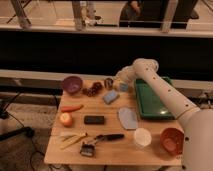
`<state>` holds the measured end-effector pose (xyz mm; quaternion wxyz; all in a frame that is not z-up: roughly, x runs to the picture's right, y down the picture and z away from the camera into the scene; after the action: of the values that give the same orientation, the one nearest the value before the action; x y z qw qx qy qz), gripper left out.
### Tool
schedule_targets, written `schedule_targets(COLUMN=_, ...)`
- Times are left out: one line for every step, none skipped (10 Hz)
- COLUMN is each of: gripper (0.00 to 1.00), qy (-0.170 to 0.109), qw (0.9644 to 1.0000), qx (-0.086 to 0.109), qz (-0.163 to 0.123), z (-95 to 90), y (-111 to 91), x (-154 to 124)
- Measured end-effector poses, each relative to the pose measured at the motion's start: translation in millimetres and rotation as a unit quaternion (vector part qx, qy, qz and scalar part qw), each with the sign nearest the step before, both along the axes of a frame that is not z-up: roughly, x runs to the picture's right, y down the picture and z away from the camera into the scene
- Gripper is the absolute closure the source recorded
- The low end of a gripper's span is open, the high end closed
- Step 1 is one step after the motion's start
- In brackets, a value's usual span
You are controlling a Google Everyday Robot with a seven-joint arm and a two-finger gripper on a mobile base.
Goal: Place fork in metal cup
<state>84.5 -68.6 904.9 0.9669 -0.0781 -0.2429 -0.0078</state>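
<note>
The small dark metal cup point(108, 83) stands at the back of the wooden table point(112, 152), between the purple bowl point(72, 84) and my gripper. My gripper point(120, 85) hangs well above the table, just right of the cup, at the end of the white arm point(165, 95) that reaches in from the right. Something small and bluish shows at the gripper; I cannot tell whether it is held. Pale yellow utensils point(73, 139) lie at the front left; one may be the fork.
A green tray point(150, 102) sits at the back right. A blue sponge point(110, 97), dark red grapes point(93, 90), carrot point(72, 107), apple point(66, 119), black block point(94, 120), grey-blue cloth point(128, 118), black-handled brush point(102, 139), white translucent cup point(142, 137) and orange bowl point(172, 141) also stand on the table.
</note>
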Motion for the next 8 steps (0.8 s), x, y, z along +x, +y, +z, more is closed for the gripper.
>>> schedule_targets(gripper=1.00, qy=-0.005, qw=0.9999, qx=0.005, qz=-0.011, z=1.7, y=-1.2, x=-4.8)
schedule_targets(gripper=1.00, qy=-0.011, qw=0.9996, qx=0.010, qz=-0.023, z=4.0, y=-2.4, x=-8.8)
schedule_targets(gripper=1.00, qy=-0.016, qw=0.9993, qx=0.014, qz=-0.032, z=6.5, y=-4.4, x=-11.0)
schedule_targets(gripper=1.00, qy=-0.020, qw=0.9990, qx=0.015, qz=-0.037, z=9.0, y=-5.7, x=-11.5)
schedule_targets(gripper=1.00, qy=-0.025, qw=0.9986, qx=0.018, qz=-0.043, z=12.4, y=-8.2, x=-14.5)
schedule_targets(gripper=1.00, qy=-0.029, qw=0.9982, qx=0.020, qz=-0.050, z=16.2, y=-10.0, x=-18.3)
schedule_targets(gripper=1.00, qy=-0.032, qw=0.9976, qx=0.024, qz=-0.057, z=19.2, y=-13.5, x=-22.9)
schedule_targets(gripper=1.00, qy=-0.033, qw=0.9973, qx=0.025, qz=-0.061, z=22.3, y=-15.0, x=-25.2)
